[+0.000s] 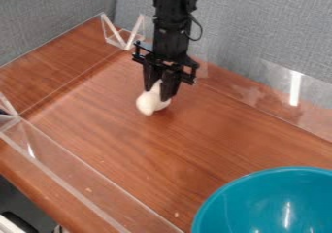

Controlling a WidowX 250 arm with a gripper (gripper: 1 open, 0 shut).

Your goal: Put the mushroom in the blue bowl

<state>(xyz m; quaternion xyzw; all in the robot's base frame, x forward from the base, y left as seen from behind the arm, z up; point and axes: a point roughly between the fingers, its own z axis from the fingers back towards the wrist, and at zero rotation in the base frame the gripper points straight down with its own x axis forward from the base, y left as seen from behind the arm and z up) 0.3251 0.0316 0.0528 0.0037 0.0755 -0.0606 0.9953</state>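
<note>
The mushroom [150,102] shows as a small cream-white lump on the wooden table, its cap hidden from this view. My gripper [161,87] points straight down right over it, black fingers [172,84] shut on the mushroom's upper part. The blue bowl [273,205], large, glossy and teal, sits at the lower right corner, well away from the gripper and partly cut off by the frame edge.
The wooden table [116,130] is fenced by low clear plastic walls [58,183] along the front left, back and right. A grey backdrop stands behind the arm.
</note>
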